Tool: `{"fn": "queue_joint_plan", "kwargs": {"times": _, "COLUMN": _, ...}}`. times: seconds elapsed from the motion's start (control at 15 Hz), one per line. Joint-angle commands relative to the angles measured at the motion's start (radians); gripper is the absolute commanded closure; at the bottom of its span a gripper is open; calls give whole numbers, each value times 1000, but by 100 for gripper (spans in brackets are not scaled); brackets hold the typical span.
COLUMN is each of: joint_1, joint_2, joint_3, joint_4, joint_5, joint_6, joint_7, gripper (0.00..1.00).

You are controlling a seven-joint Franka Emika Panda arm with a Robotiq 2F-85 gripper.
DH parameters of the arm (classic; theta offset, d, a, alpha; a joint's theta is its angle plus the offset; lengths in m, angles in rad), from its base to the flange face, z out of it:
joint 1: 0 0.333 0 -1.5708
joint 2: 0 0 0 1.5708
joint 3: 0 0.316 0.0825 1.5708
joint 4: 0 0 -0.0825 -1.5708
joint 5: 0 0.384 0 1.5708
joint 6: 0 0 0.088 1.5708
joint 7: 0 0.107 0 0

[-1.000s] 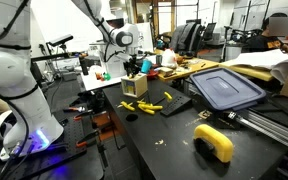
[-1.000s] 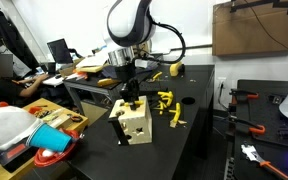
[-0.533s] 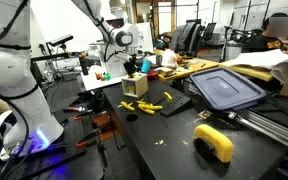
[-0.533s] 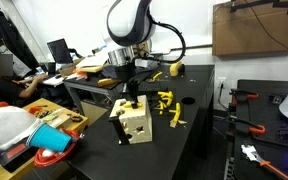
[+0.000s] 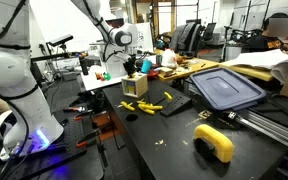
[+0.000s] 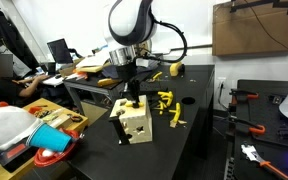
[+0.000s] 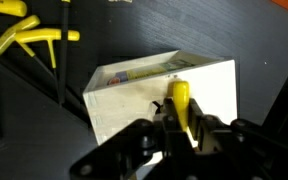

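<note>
The jaws were shut tight on a yellow peg (image 7: 181, 98) at the top of a wooden block (image 7: 134, 90), centre of the wrist view; other yellow pieces (image 6: 167, 104) lay just left of it on the dark counter (image 6: 179, 150)

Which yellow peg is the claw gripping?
The yellow peg at the wooden block, pinched in the gripper; the other pegs lie loose on the table.

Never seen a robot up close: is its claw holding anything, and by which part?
Yes. The gripper is shut on a yellow peg, pinching it around its middle. The peg lies level across the top of the wooden block.
</note>
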Motion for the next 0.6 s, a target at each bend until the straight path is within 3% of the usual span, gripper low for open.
{"fn": "queue_joint_plan", "kwargs": {"times": 0.0, "joint_1": 20, "joint_2": -100, "joint_3": -12, "joint_4": -86, "joint_5": -1, "joint_6": 29, "joint_7": 86, "gripper": 96}}
{"fn": "queue_joint_plan", "kwargs": {"times": 0.53, "joint_1": 48, "joint_2": -235, "joint_3": -23, "joint_4": -141, "joint_5": 6, "joint_6": 65, "joint_7": 371, "gripper": 96}}
